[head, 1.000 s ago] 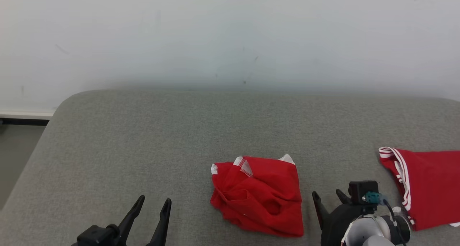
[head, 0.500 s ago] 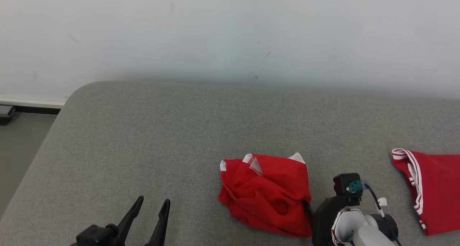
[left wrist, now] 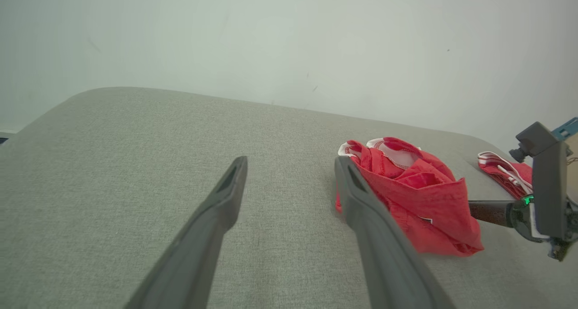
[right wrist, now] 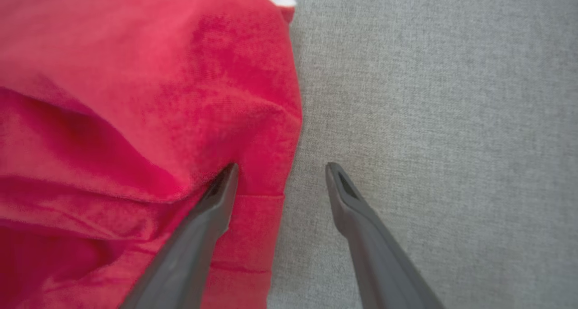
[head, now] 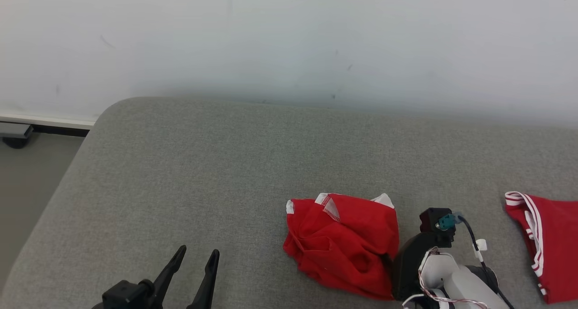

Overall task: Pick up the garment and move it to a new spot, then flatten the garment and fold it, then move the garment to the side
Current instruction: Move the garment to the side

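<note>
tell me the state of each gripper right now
Left gripper: open, holding nothing, over the grey cushion.
Right gripper: open, astride the red garment at its edge, not gripping it.

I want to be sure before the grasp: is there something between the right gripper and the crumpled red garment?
Nothing visible stands between them. The open right gripper is at the edge of the crumpled red garment: one finger over the cloth, the other over the gray cushion.
</note>
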Motion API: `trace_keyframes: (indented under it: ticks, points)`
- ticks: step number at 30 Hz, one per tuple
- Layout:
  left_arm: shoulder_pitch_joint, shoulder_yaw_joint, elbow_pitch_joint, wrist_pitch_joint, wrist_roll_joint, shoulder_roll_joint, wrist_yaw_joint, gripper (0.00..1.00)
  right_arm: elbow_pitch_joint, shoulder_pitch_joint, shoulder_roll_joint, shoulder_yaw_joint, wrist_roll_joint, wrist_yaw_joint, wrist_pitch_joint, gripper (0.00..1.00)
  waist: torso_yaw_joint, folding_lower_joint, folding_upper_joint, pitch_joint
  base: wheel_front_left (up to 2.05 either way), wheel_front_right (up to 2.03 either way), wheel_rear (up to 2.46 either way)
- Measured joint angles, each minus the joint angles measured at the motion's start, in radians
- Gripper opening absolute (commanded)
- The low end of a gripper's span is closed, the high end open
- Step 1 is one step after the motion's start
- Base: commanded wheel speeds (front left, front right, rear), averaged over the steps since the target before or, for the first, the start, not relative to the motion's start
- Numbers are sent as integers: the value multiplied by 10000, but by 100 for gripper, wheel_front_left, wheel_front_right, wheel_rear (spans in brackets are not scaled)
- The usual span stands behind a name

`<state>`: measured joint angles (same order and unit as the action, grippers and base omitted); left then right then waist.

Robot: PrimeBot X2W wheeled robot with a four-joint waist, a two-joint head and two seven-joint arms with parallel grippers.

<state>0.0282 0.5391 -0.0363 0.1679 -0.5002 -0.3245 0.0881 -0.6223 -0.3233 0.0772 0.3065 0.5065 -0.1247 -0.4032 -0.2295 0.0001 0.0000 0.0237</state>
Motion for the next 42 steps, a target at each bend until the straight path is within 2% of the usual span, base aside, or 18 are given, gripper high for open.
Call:
trace_keyframes:
  ticks: [6, 7, 8, 10, 12, 13, 15, 21, 23, 25, 26, 27, 29, 30, 42]
  points:
    - [12, 12, -67, 0, 0, 0, -2, 100, -280, -145, -104, -174, 591, 13, -355, 99, -148, 0, 0, 44, 0, 0, 0]
    - [12, 8, -67, 0, 0, -4, -2, 100, -307, -148, -128, -199, 698, 13, -431, 92, -157, 0, 0, 52, 0, 0, 0]
    - [12, 8, -67, 0, 0, -4, -2, 100, -345, -149, -142, -219, 803, 13, -499, 78, -165, -1, 0, 60, 0, 0, 0]
    - [12, 8, -67, 0, 0, -4, -2, 100, -472, -154, -150, -255, 928, 13, -625, 75, -179, -1, 0, 75, 0, 0, 0]
    - [11, 8, -69, 0, 0, -4, -2, 100, -533, -181, -151, -267, 1016, 13, -729, 49, -195, -2, 0, 90, 0, 0, 0]
    - [11, 8, -67, 0, -2, -4, -2, 100, -552, -217, -151, -270, 1091, 13, -780, 43, -204, -2, 0, 95, 0, 0, 0]
    - [11, 12, -67, 0, -2, -6, -2, 100, -621, -365, -155, -268, 1143, 13, -903, 43, -224, -1, 0, 98, 0, 0, 0]
    - [8, 31, -63, 0, 0, -13, -4, 100, -840, -768, -159, -247, 1183, 13, -1099, 52, -298, -2, 0, 90, 0, 0, 0]
    - [8, 33, -63, 0, 0, -15, -4, 100, -917, -807, -161, -238, 1200, 13, -1183, 53, -327, -2, 0, 85, 0, 0, 0]
    - [8, 35, -63, 0, -2, -17, -4, 100, -1037, -849, -163, -209, 1204, 12, -1267, 45, -355, -2, 0, 77, 0, 0, 0]
    - [8, 35, -61, 0, -2, -17, -4, 100, -1126, -896, -167, -219, 1221, 12, -1308, 47, -369, -1, 0, 72, 0, 0, 0]
    - [8, 36, -61, 0, -2, -17, -4, 100, -1193, -938, -165, -224, 1246, 10, -1340, 52, -381, -2, 0, 67, 0, 0, 0]
    - [8, 36, -59, 0, -2, -17, -4, 100, -1267, -948, -167, -234, 1246, 6, -1352, 95, -404, -2, 0, 56, 0, 0, 0]
    - [8, 36, -59, 0, -2, -17, -4, 100, -1304, -943, -167, -238, 1246, 6, -1352, 100, -412, -2, 0, 50, 0, 0, 0]
    - [-18, 0, -12, 0, -4, -36, 0, 100, -1509, -1098, -209, -330, 1258, 6, -1482, 100, -298, -2, 0, -69, 0, 0, 0]
